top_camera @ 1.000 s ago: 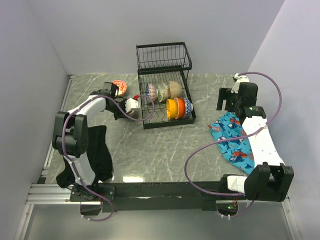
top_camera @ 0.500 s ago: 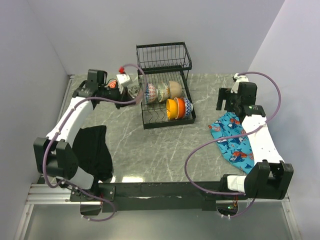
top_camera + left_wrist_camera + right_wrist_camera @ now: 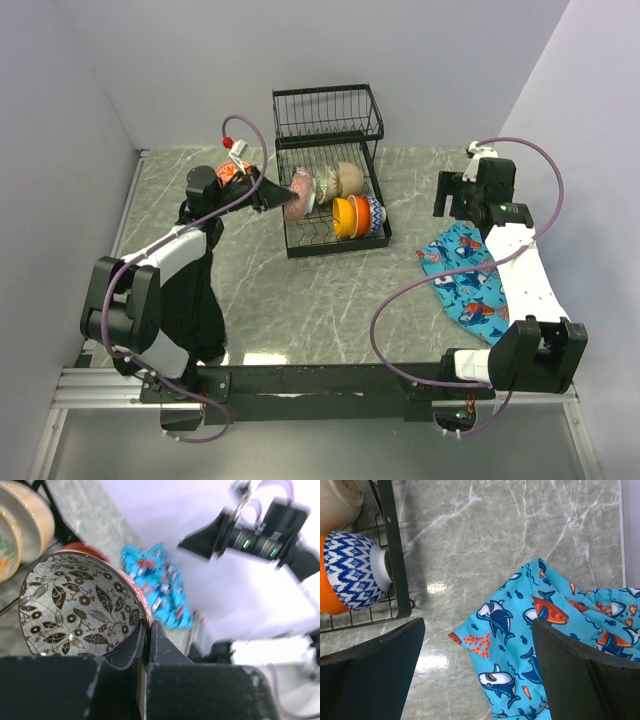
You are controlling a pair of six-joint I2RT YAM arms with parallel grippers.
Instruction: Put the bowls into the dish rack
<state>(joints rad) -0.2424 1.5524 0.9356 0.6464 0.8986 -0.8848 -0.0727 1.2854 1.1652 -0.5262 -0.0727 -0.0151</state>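
Note:
The black wire dish rack (image 3: 328, 118) stands at the back middle of the table. Its lower tray holds several bowls on edge: a beige one (image 3: 348, 178), an orange one (image 3: 345, 216) and a blue patterned one (image 3: 373, 212). My left gripper (image 3: 274, 192) is shut on the rim of a red bowl (image 3: 298, 196) with a leaf-patterned inside (image 3: 75, 605), held tilted at the rack's left end; the left wrist view shows the fingers (image 3: 162, 640) pinching the rim. My right gripper (image 3: 450, 196) is open and empty over the table right of the rack, fingers (image 3: 585, 680) wide apart.
A blue shark-print cloth (image 3: 468, 282) lies at the right, under my right gripper (image 3: 480, 670) in its wrist view (image 3: 545, 630). A black cloth (image 3: 190, 300) lies at the left by my left arm. The rack's corner (image 3: 395, 555) and blue bowl (image 3: 352, 572) show there too.
My left gripper swung back to the table left of the rack, shut on the red bowl, and carried it right to the rack's left end. The right arm has barely moved.

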